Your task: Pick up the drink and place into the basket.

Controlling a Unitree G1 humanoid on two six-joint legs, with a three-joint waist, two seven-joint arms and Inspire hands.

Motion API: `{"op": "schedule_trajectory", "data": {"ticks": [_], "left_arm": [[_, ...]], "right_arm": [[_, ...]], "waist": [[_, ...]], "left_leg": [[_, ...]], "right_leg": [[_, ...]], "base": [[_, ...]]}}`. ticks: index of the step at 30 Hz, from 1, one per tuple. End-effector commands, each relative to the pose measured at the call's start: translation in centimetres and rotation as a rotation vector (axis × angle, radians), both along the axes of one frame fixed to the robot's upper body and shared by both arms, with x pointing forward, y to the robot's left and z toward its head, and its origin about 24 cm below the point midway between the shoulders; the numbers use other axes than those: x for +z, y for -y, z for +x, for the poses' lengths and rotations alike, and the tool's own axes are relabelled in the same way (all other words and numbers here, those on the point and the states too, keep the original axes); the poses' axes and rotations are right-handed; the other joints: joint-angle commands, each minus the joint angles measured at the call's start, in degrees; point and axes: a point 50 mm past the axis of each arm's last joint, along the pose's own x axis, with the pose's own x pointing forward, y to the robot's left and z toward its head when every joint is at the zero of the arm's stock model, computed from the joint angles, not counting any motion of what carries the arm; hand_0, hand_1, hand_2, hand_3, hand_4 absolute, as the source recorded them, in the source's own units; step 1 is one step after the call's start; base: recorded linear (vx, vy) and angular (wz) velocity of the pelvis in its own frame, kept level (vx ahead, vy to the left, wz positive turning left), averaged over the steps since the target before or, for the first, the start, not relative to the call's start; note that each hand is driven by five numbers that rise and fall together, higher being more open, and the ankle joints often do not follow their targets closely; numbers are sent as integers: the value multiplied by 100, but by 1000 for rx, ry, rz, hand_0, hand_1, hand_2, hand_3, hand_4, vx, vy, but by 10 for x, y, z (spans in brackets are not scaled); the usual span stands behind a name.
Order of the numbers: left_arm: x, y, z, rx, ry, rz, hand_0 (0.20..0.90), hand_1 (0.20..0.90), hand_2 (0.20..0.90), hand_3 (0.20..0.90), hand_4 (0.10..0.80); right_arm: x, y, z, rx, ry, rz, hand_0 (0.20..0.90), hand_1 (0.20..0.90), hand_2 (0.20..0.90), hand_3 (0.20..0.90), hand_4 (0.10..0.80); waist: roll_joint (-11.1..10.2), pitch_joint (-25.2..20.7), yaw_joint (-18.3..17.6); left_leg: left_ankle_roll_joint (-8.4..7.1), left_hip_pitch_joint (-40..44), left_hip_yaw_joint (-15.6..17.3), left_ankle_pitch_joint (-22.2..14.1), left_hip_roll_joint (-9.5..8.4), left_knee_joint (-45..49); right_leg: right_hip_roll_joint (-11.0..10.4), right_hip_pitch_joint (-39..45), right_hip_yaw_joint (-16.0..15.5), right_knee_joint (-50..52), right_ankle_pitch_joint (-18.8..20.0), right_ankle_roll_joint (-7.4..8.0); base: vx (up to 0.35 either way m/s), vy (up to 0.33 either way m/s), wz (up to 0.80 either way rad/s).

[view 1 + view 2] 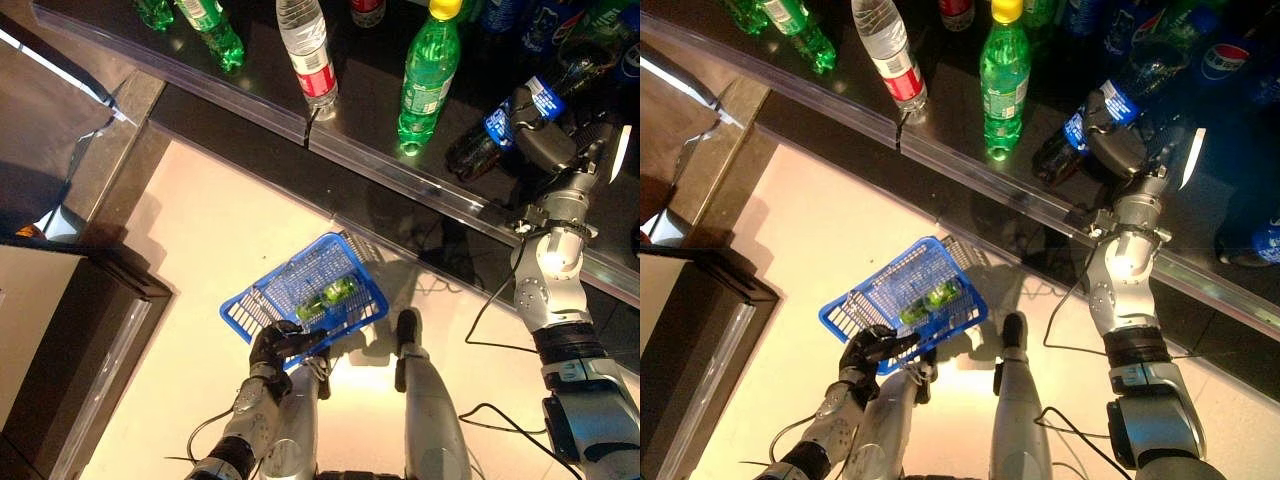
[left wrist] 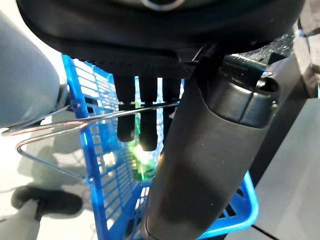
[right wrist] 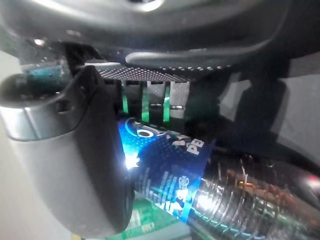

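A dark cola bottle (image 1: 500,125) with a blue label leans tilted on the black shelf. My right hand (image 1: 550,140) is closing on it, with the thumb (image 3: 75,150) on one side of the label (image 3: 170,170) and the fingers curled over the other. Lower down, over the pale floor, hangs a blue plastic basket (image 1: 300,255). My left hand (image 1: 275,345) is shut on its wire handle (image 2: 75,122), fingers (image 2: 135,115) hooked over the wire. A green bottle (image 1: 330,295) lies inside the basket.
The glossy black shelf (image 1: 400,170) runs across the top and carries several bottles: a green one with a yellow cap (image 1: 430,75), a clear water bottle with a red label (image 1: 310,55) and green ones (image 1: 215,30) at the left. A dark cabinet (image 1: 60,330) stands at lower left.
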Motion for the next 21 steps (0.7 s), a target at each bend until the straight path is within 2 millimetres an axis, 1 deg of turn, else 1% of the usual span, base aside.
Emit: {"op": "schedule_trajectory", "data": {"ticks": [1, 7, 13, 18, 21], "left_arm": [[-27, -58, -56, 87, -153, 136, 300, 300, 300, 200, 100], [-29, -61, -58, 92, -164, 139, 300, 300, 300, 200, 100], [-29, -64, -60, 104, -155, 139, 300, 300, 300, 200, 100], [-24, -69, -59, 157, -117, 126, 300, 300, 300, 200, 100], [-22, -75, -61, 205, -100, 112, 300, 300, 300, 200, 100]], "right_arm": [[47, 2, -17, 4, 238, -74, 300, 300, 300, 200, 100], [44, 8, -19, -8, 226, -57, 300, 300, 300, 200, 100], [36, 10, -21, -19, 211, -48, 300, 300, 300, 200, 100], [28, 17, -26, -37, 203, -37, 300, 300, 300, 200, 100], [22, 18, -29, -44, 194, -31, 300, 300, 300, 200, 100]], "waist": [[-344, -54, -18], [-364, -54, -27], [-367, -54, -36], [-378, -55, -34], [-425, -153, -12]], "left_leg": [[-65, -678, -393, 1122, -196, 529], [-59, -633, -395, 1114, -205, 567], [-63, -529, -378, 1109, -199, 575], [-75, -336, -359, 1104, -180, 581], [-73, -217, -358, 1062, -168, 537]], "right_leg": [[85, 878, -239, -469, -313, -336], [78, 995, -243, -494, -303, -340], [53, 1165, -257, -532, -300, -342], [14, 1464, -289, -581, -304, -334], [-18, 1639, -320, -656, -293, -308]], "base": [[6, -20, 4], [4, -4, 4], [0, 0, 0], [36, 6, 2], [86, -7, 4]]}}
